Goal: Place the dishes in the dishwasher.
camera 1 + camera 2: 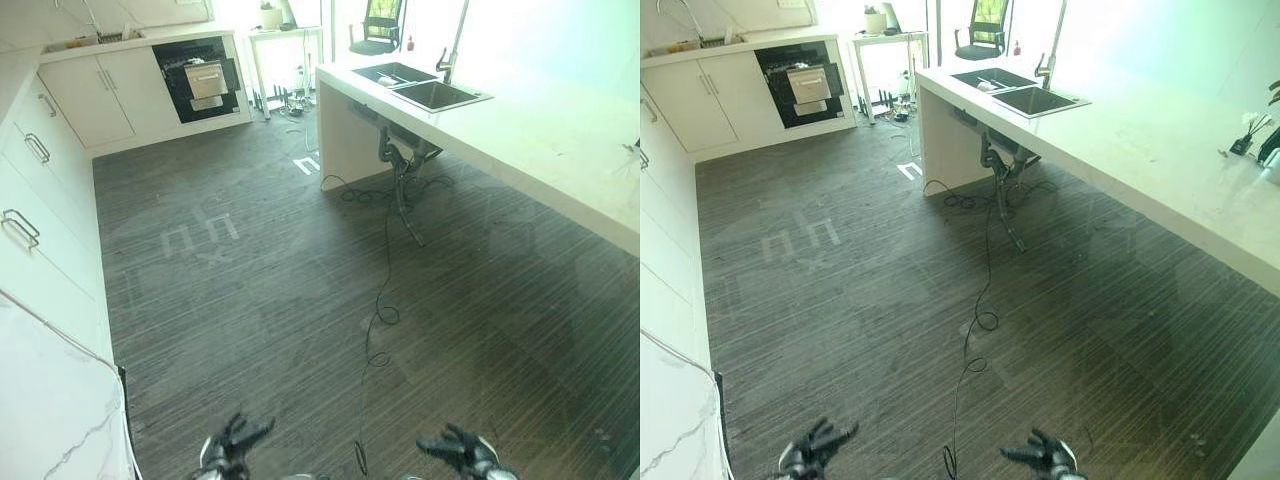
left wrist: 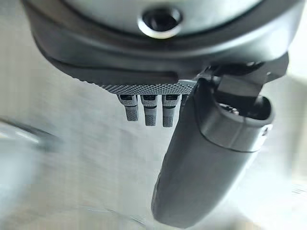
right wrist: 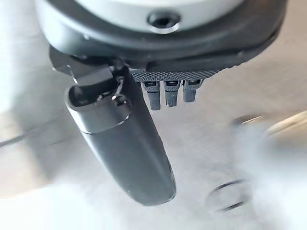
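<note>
The dishwasher point(image 1: 200, 80) is a black unit set in the white cabinets at the far end of the room, with a pale rack or drawer showing at its front. A double sink point(image 1: 420, 85) lies in the white island counter point(image 1: 540, 140) at the right, and something pale rests in its far basin point(image 1: 386, 78). My left hand point(image 1: 232, 445) and right hand point(image 1: 460, 450) hang low over the dark floor, far from both. Each hand is open, with fingers point(image 2: 146, 111) and thumb point(image 3: 124, 143) straight and nothing held.
White drawers and cabinets point(image 1: 40, 200) run along the left wall. A faucet point(image 1: 447, 60) stands by the sink. A chair point(image 1: 380, 30) and a small table point(image 1: 285, 40) stand at the back. Small items point(image 1: 1250, 135) sit on the counter's right end. Wide dark floor point(image 1: 280, 280) lies between.
</note>
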Available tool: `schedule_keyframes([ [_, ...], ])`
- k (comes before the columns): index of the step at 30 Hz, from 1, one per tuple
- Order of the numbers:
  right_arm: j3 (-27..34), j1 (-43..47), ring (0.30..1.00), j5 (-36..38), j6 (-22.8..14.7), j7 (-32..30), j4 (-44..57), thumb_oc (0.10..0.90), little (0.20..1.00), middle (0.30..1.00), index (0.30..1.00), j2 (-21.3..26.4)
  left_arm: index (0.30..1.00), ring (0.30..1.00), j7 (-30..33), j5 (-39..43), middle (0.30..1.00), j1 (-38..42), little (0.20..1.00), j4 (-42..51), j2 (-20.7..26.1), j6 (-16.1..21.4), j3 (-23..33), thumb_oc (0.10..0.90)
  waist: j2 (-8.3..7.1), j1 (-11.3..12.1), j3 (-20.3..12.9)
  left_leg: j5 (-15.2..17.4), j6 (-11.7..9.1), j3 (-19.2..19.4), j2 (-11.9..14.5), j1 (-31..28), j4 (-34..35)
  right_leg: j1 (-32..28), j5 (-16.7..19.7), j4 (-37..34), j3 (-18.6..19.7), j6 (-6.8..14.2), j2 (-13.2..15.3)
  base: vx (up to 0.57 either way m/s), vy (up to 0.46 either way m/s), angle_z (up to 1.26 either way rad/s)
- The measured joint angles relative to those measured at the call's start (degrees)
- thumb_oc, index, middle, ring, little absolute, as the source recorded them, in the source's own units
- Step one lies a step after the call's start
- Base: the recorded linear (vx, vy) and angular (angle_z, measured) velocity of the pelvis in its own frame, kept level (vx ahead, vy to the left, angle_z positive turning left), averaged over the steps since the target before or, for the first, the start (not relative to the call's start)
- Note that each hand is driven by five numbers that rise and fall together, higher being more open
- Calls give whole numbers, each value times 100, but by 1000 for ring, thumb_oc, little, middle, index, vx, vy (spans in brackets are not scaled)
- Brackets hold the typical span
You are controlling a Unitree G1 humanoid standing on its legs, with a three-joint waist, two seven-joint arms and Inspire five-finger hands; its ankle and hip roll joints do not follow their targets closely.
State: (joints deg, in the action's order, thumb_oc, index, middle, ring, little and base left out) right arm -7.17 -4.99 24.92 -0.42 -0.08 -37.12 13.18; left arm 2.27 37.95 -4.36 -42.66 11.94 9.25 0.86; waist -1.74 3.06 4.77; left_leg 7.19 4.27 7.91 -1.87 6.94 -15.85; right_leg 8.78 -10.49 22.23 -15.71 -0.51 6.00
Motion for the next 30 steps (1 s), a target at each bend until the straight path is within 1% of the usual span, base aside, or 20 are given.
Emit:
schedule_keyframes([
  [2, -68, -323, 900, 5, -103, -50, 1242, 800, 900, 900, 900, 5, 900, 900, -7, 4, 900, -198, 900, 841, 15, 169, 3, 800, -48, -21, 27, -22, -28, -33, 6, 5, 21, 4, -12, -27, -33, -27, -18, 13, -102, 9],
  [6, -98, 19, 900, -168, -296, -68, 1613, 800, 900, 900, 900, 55, 900, 900, -21, 168, 900, -229, 900, 1308, 33, 491, 81, 800, -157, -76, 85, -44, -127, 53, 58, -21, 74, 55, -86, 69, 16, -107, -59, 27, -175, -8],
  [7, -254, 36, 900, -480, -275, -78, 1680, 800, 900, 900, 900, 242, 900, 900, -8, 341, 900, -348, 900, 1717, 248, 498, 67, 800, -443, -71, 436, -348, -563, 229, -13, -46, -56, 84, -246, 209, 294, -291, -137, 16, -155, 11],
  [8, -324, 18, 900, -523, -271, -71, 1691, 800, 900, 900, 900, 342, 900, 900, -12, 406, 900, -344, 900, 1877, 377, 499, 40, 800, -629, -130, 645, -588, -847, 269, -53, 120, -409, 75, -226, 226, 438, -344, -29, 46, -45, 22],
  [9, -319, -24, 900, -665, -267, -69, 1680, 800, 900, 900, 900, 461, 900, 900, -17, 467, 900, -316, 900, 1973, 380, 509, 30, 800, -647, -88, 772, -787, -980, 301, 22, 489, -1023, 74, -204, 188, 426, -395, -1, 163, 84, 26],
  [10, -292, 15, 900, -701, -269, -32, 1680, 800, 900, 900, 900, 625, 900, 900, -13, 470, 900, -326, 900, 2074, 348, 512, 14, 800, -522, -95, 891, -734, -898, 325, 211, 851, -1552, 22, -128, 163, 371, -379, -97, 199, 151, 11],
  [11, -193, 39, 900, -703, -267, -14, 1685, 800, 900, 900, 900, 704, 900, 900, -10, 465, 900, -318, 900, 2160, 292, 527, -20, 800, -312, -140, 997, -611, -856, 489, 413, 954, -1299, 16, -146, 128, 317, -352, -217, 268, 232, 9],
  [13, -69, 60, 900, -702, -189, 7, 1700, 800, 900, 900, 900, 811, 900, 900, 17, 450, 900, -297, 900, 2349, 131, 573, -141, 800, 25, -127, 1130, -599, -847, 735, 748, 1018, 54, -55, -92, -198, 201, -286, -443, 267, 205, 8],
  [14, -60, 55, 900, -702, -175, 64, 1722, 800, 900, 900, 900, 844, 900, 900, 55, 442, 900, -301, 900, 2480, 116, 573, -194, 800, 140, -131, 1194, -651, -942, 545, 949, 1172, 283, -79, -69, -220, 159, -261, -565, 359, 238, -7],
  [15, -48, -104, 900, -702, -176, 225, 1757, 800, 900, 900, 900, 857, 900, 900, 83, 434, 900, -398, 900, 2548, 111, 577, -247, 800, 321, -103, 1232, -718, -975, -119, 1232, 1351, 297, -273, -50, -274, 222, -257, -843, 486, 344, -34],
  [17, -45, -433, 900, -701, -285, 358, 2053, 800, 900, 900, 900, 920, 900, 900, 74, 421, 900, -738, 900, 2703, 107, 611, -162, 800, 351, -72, 1228, -730, -937, -53, 1277, 1414, 83, -472, -120, -413, 306, -362, -853, 481, 366, -47],
  [19, -33, -494, 900, -697, -286, 385, 2099, 800, 900, 900, 900, 999, 900, 900, 74, 386, 900, -756, 900, 2706, 123, 610, -145, 800, 380, -128, 1206, -701, -842, 256, 1239, 1225, 55, -594, -175, -412, 341, -317, -845, 265, 205, -11],
  [22, 52, -512, 900, -696, -286, 380, 2138, 800, 900, 900, 900, 1007, 900, 900, 52, 254, 900, -591, 900, 2710, 143, 612, -144, 800, 362, -107, 1119, -764, -719, 295, 982, 940, 104, -716, -333, -365, 410, -285, -788, 276, 186, -3],
  [24, 38, -478, 900, -696, -284, 359, 2282, 800, 900, 900, 900, 946, 900, 900, -60, 79, 900, -398, 900, 2712, 289, 585, -170, 800, 216, -64, 1004, -821, -553, 274, 705, 861, 80, -887, -457, -324, 454, -175, -578, 353, 255, 1],
  [25, 5, -465, 900, -696, -276, 302, 2394, 800, 900, 900, 900, 948, 900, 900, -155, -114, 900, -207, 900, 2733, 318, 545, -215, 800, 176, 5, 935, -941, -252, 264, 438, 607, 163, -1291, -529, -532, 409, 60, -414, 434, 359, 20],
  [26, -90, -364, 900, -692, -247, 235, 2420, 800, 900, 900, 900, 898, 900, 900, -208, -123, 900, -118, 900, 2754, 367, 538, -323, 800, 153, 17, 817, -761, 26, 238, 269, 310, 206, -1481, -427, -331, 240, 358, -185, 439, 446, 43],
  [27, -113, -355, 900, -675, -225, 199, 2712, 800, 900, 900, 900, 753, 900, 900, -301, -181, 900, -55, 900, 2893, 400, 491, -413, 800, 241, -6, 703, -562, 182, 147, 156, 55, 204, -1361, -123, 437, 27, 509, 51, 391, 466, 49],
  [28, -112, -377, 900, -653, -222, 205, 3031, 800, 900, 900, 900, 456, 900, 900, -307, -301, 900, -25, 900, 3050, 447, 487, -404, 800, 222, -35, 655, -175, 357, 160, -55, 12, -109, -944, 146, 1583, 154, 592, 303, 401, 435, 61],
  [29, -108, -410, 900, -614, -319, 294, 3289, 800, 900, 900, 900, 71, 900, 900, -274, -521, 900, -108, 900, 3041, 550, 482, -461, 800, 280, -163, 612, 601, 688, 173, -311, -32, -931, 416, 1563, 4571, 689, 754, 905, 384, 142, 27],
  [30, -264, -408, 900, -596, -338, 340, 3223, 800, 900, 900, 900, 95, 900, 900, -191, -719, 900, -199, 900, 2945, 584, 467, -601, 800, 440, -186, 526, 838, 796, 219, -365, -68, -1082, 1308, 1556, 5520, 781, 641, 1026, 447, -88, 6],
])
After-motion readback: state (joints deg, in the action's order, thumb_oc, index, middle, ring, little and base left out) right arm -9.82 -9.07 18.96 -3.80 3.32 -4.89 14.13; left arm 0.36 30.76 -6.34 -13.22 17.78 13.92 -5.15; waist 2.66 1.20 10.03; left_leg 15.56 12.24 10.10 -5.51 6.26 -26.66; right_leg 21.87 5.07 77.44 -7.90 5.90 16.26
